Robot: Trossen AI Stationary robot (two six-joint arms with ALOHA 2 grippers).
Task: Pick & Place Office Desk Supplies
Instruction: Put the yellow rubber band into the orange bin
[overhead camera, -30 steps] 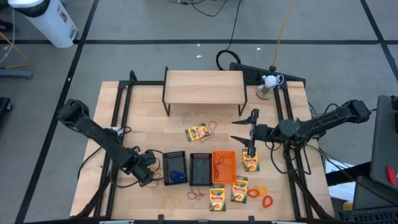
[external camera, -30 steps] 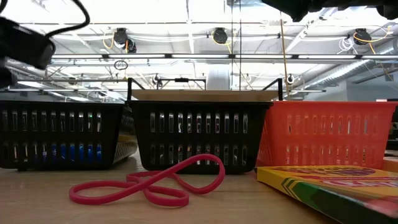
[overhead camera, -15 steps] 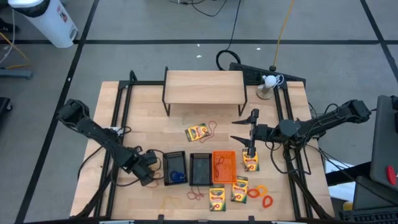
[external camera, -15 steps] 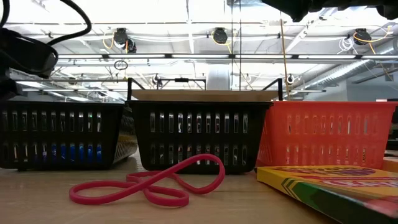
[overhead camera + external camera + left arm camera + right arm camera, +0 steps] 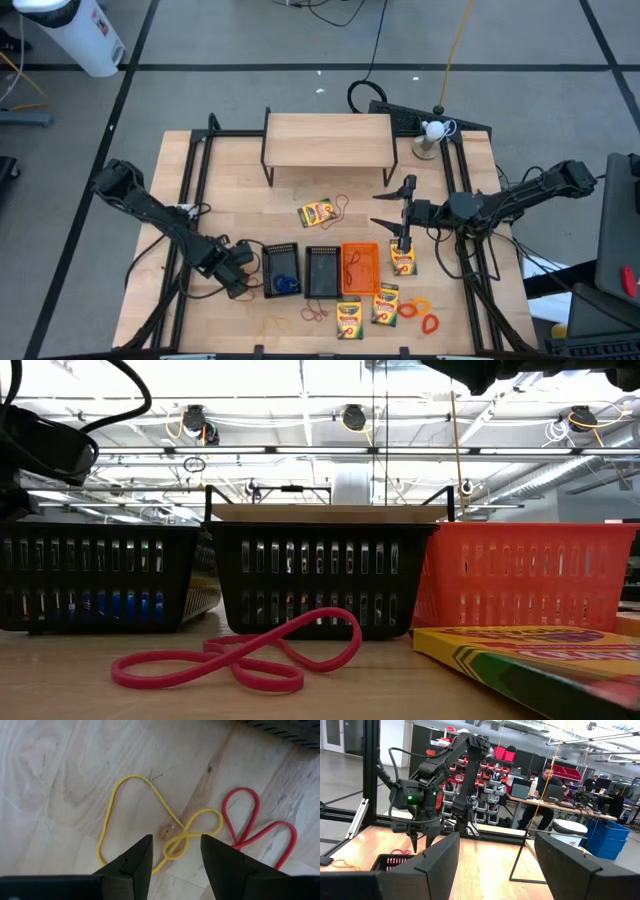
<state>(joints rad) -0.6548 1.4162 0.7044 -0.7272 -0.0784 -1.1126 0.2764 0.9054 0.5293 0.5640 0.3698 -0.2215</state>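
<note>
My left gripper hangs open at the table's near left, fingers pointing down, just left of a black mesh tray that holds a blue band. In its wrist view the gripper is above a yellow rubber band lying flat beside a red band. A second black tray and an orange tray stand in a row. Crayon boxes lie flat on the wood. My right gripper waits open, held high and level at the right.
A light wooden shelf stands at the far middle, with a white ball on a stand to its right. Two more crayon boxes and orange-red bands lie near the right. A person sits at a desk in the room.
My left arm's wrist has tipped slightly over the table's near left without leaving its place. Both grippers keep the same gap, and no object has moved.
</note>
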